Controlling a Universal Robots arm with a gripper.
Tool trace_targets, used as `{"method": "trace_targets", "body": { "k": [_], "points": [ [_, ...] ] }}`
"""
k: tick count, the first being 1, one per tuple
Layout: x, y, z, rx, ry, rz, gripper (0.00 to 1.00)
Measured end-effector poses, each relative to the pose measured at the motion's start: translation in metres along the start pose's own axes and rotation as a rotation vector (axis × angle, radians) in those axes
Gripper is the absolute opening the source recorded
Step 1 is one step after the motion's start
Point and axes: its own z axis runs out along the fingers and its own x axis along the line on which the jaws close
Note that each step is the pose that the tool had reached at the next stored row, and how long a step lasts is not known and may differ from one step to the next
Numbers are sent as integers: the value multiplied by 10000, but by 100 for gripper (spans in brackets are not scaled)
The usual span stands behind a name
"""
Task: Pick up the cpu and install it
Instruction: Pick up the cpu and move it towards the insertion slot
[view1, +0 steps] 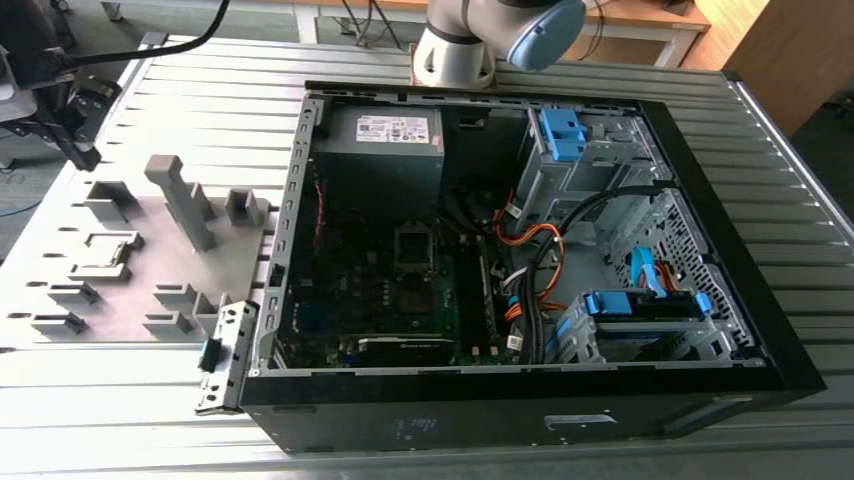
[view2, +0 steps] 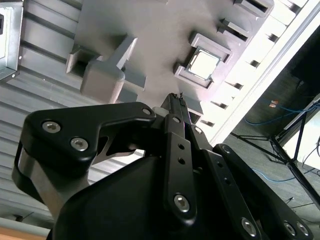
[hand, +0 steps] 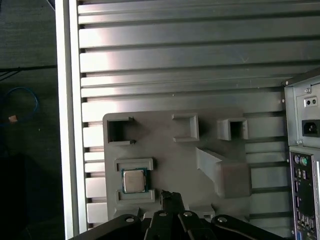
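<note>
cpu (hand: 134, 180) sat flat in fixture plate (view1: 154, 262) pocket, exterior view's left, kept located for pickup | jaws narrow, empty, hovered near it

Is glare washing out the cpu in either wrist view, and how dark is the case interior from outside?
First wrist view: glare streaks the table ribs, yet the cpu sits evenly lit in its grey fixture; second wrist view: the cpu top shines pale, its rim visible, while the table edge is washed white; exterior view: inside the computer case is only moderately dim.
</note>
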Motion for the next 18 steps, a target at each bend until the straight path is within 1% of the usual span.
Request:
{"method": "trace_targets", "body": {
  "k": [6, 12, 14, 18],
  "points": [
    [123, -12, 55, 10, 0, -1, 11],
    [217, -24, 111, 20, -1, 0, 11],
    [240, -27, 127, 23, -1, 0, 11],
    [248, -29, 133, 24, -1, -1, 11]
  ]
}}
